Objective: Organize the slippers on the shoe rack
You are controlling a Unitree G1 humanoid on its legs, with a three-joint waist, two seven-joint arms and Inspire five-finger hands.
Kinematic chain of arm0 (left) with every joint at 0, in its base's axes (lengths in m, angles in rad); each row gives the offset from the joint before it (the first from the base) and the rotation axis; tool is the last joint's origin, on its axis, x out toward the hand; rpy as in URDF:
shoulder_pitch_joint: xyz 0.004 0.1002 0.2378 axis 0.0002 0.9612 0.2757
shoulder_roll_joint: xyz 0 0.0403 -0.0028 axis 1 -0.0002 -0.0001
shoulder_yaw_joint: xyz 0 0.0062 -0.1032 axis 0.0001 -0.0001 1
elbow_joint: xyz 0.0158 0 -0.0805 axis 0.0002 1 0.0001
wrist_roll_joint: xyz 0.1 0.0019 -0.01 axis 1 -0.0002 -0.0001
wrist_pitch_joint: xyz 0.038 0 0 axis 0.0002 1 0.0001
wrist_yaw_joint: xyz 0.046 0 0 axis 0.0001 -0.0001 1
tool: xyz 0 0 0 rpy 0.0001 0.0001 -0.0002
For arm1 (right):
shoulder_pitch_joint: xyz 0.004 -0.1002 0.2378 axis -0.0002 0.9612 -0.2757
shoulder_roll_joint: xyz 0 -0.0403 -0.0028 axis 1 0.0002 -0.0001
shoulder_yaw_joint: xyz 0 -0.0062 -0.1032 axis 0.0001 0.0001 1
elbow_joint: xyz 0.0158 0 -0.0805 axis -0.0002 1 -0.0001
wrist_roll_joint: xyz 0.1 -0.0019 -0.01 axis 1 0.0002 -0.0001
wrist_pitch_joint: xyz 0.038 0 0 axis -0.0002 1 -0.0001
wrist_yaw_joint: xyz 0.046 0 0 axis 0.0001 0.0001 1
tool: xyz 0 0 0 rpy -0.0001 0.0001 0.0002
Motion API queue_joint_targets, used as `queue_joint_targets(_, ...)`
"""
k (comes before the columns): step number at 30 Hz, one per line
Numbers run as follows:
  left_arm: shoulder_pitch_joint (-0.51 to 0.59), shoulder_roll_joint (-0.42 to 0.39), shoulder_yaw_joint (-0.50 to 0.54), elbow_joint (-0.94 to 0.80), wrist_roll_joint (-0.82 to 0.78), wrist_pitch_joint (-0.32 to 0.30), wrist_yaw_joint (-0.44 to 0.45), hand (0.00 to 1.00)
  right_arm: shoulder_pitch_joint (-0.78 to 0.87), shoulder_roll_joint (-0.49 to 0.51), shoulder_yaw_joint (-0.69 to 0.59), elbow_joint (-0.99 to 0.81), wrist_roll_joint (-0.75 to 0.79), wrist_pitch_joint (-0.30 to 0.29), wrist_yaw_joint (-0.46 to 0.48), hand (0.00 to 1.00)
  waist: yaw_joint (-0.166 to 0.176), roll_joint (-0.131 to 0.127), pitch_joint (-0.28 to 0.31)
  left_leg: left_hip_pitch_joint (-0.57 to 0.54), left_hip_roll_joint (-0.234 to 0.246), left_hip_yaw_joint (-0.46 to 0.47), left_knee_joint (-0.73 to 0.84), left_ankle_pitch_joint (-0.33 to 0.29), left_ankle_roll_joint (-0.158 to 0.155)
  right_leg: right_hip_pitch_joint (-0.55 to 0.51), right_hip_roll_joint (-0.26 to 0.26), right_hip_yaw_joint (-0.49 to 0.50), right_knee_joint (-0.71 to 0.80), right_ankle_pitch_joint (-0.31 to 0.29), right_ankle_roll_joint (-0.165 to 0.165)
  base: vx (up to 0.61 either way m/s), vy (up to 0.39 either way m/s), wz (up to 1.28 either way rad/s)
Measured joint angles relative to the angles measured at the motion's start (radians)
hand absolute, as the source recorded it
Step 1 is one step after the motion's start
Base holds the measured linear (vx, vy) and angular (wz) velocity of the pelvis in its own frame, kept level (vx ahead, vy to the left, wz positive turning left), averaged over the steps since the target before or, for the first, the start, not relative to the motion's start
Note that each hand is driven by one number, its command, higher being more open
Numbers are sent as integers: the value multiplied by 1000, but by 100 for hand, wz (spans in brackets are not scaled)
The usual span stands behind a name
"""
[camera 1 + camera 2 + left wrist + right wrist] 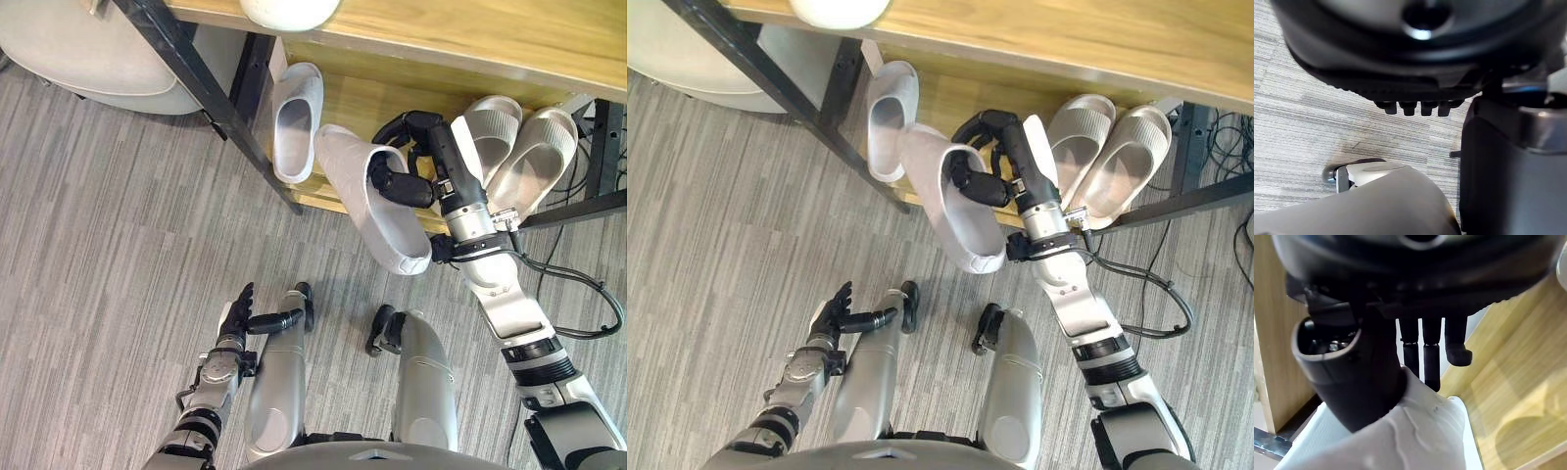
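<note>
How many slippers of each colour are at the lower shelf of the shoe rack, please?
White slippers: 2, one on the shelf, one in the right hand.
Beige slippers: 2.
Total: 4.

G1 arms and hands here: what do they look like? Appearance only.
The right arm and left arm are smooth silver-grey shells with black ribbed rings at the joints. The right hand and left hand are matte black: slim segmented fingers beside a stubbier thumb.
</note>
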Motion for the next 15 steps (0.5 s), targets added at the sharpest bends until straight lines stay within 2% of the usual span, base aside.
queue_joint_targets(6, -15, 1, 35, -66, -18, -7, 6, 100, -103, 8, -17, 40, -80, 8, -96, 0, 5, -13, 19, -126, 0, -12, 149, -40, -1, -123, -23, 13, 162, -62, -8, -94, 10, 2)
queue_joint_targets(15, -31, -16, 72, -146, -20, -8, 22, 100, -248, 35, -40, 90, -201, 74, -183, 0, 35, -33, 31, -243, -5, -28, 228, -43, -14, -239, -43, 13, 266, -94, -21, -33, -16, 5)
